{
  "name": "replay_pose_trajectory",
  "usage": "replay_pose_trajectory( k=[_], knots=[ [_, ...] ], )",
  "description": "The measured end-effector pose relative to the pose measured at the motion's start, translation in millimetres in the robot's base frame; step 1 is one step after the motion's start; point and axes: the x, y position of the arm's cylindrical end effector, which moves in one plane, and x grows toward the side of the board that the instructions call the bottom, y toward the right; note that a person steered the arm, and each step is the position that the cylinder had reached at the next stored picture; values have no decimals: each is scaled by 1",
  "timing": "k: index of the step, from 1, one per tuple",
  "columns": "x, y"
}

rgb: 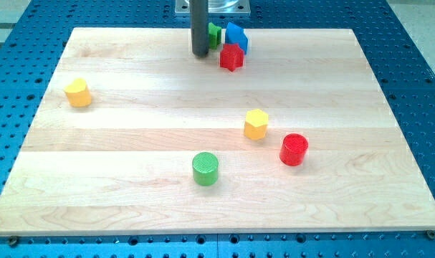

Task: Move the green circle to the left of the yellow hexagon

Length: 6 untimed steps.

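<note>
my tip (200, 54): top of counter (131, 143), bare rod holding nothing, beside green block (214, 34) | green circle (206, 168): well below tip, near bottom edge | yellow hexagon (256, 123): up-right of circle, bare wood at its left

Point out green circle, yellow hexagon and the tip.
green circle (206, 166): camera view, on its round top face.
yellow hexagon (256, 121): camera view, on its top face.
my tip (200, 54): camera view, at the rod's lower end.
</note>
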Motion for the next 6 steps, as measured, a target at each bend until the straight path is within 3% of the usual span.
replay_pose_trajectory(
  k=[3, 4, 6],
  knots=[
    [282, -110],
    [342, -80],
    [295, 19]
  ],
)
